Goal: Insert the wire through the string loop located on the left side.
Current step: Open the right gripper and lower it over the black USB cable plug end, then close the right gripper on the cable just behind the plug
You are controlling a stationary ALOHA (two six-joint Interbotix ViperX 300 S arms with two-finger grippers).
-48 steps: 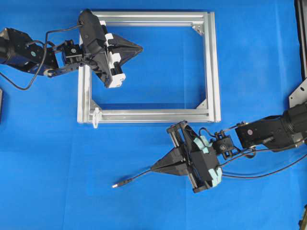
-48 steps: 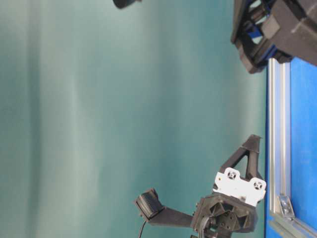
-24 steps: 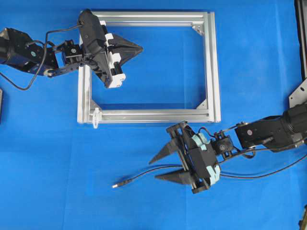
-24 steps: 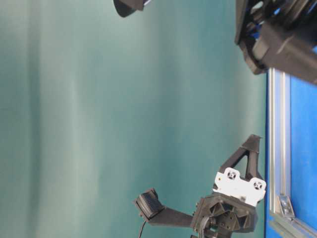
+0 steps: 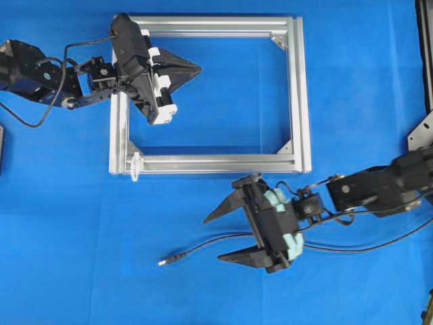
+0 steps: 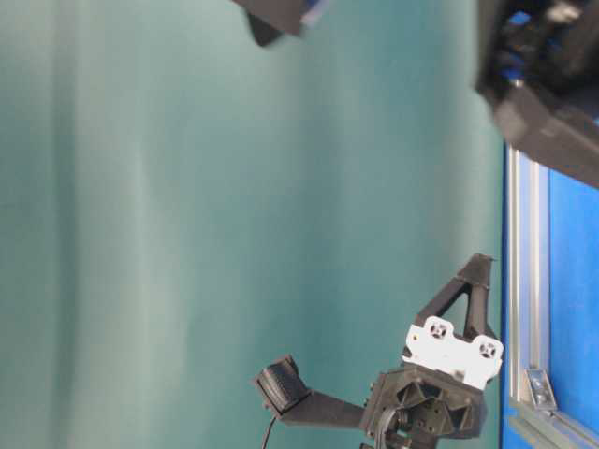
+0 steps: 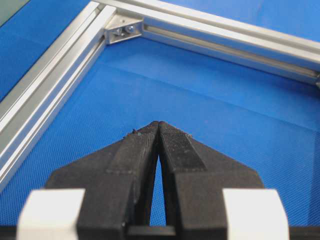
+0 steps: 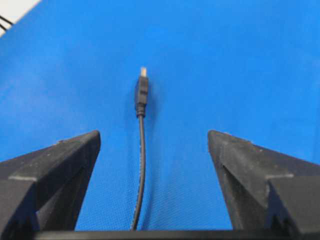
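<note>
The thin black wire [image 5: 203, 246] with its silvery-tipped plug lies on the blue worktop [image 5: 67, 257] between the right claw's [image 5: 222, 237] wide-spread jaws, unheld. The left claw [image 5: 196, 68] is pinched shut, empty, above the silver aluminium frame [image 5: 298, 95]. A grip far behind the plug risks a drooping tip missing the tiny whitish string loop [image 5: 136, 166].

Blue cloth-covered table [image 5: 67, 223] with a frame and a wire lying on it.
A rectangular silver frame [image 5: 298, 95] lay flat on the upper middle of the table, with small triangular brackets in its inside corners. A tiny whitish string loop [image 5: 136, 166] hung at the frame's lower-left corner, its end touching the cloth. The wire [image 5: 203, 245] lay on the cloth below the frame, well apart from it, curving gently from the right side toward the left. Its plug [image 5: 170, 258], silver tip leftmost, rested flat on the table, below and to the right of the loop.
</note>
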